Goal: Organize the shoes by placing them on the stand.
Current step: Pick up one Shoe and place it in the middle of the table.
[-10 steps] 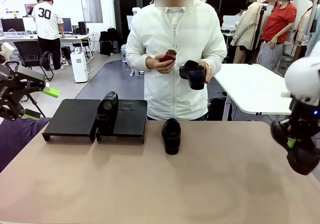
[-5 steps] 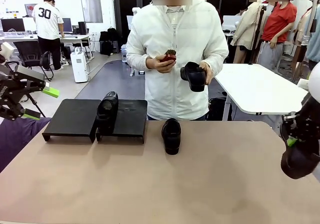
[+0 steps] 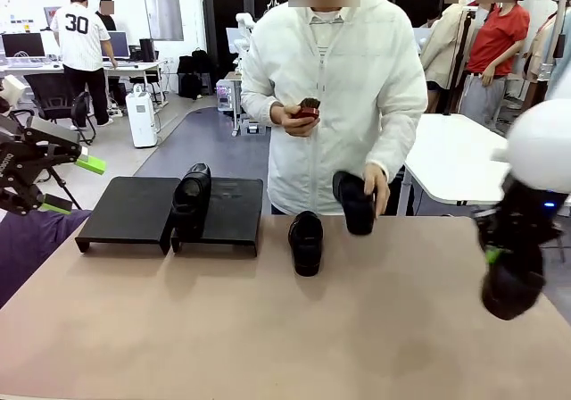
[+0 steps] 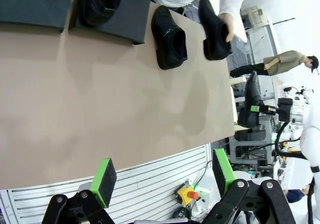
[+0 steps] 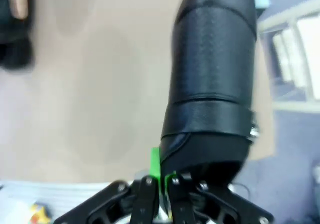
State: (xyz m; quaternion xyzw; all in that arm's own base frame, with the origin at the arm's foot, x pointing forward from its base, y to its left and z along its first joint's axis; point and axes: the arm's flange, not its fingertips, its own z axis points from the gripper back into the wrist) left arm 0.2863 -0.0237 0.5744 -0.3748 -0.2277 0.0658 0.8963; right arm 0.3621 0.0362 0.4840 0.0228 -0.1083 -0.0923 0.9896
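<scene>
One shiny black shoe (image 3: 190, 199) stands on the right platform (image 3: 234, 214) of the black stand, at its left edge; the left platform (image 3: 125, 209) is bare. A second shoe (image 3: 306, 240) lies on the table. The person's hand holds a third shoe (image 3: 355, 202) down at the table's far edge, beside the second. My right gripper (image 3: 496, 257) is shut on the fourth shoe (image 3: 510, 291), which hangs toe-down above the table's right side; the right wrist view shows the same gripper (image 5: 161, 176) and that shoe (image 5: 212, 84). My left gripper (image 3: 73, 186) hangs open at the far left, shown too in the left wrist view (image 4: 162, 171).
The person stands at the far side and holds a small dark red-brown object (image 3: 308, 108) in the other hand. A white table (image 3: 451, 154) stands behind at the right. The tan tabletop (image 3: 268, 329) stretches bare across the front.
The person has lowered the shoe from chest height down to the table's far edge. My right gripper has shifted a little left with its shoe. The left arm has stayed still.
</scene>
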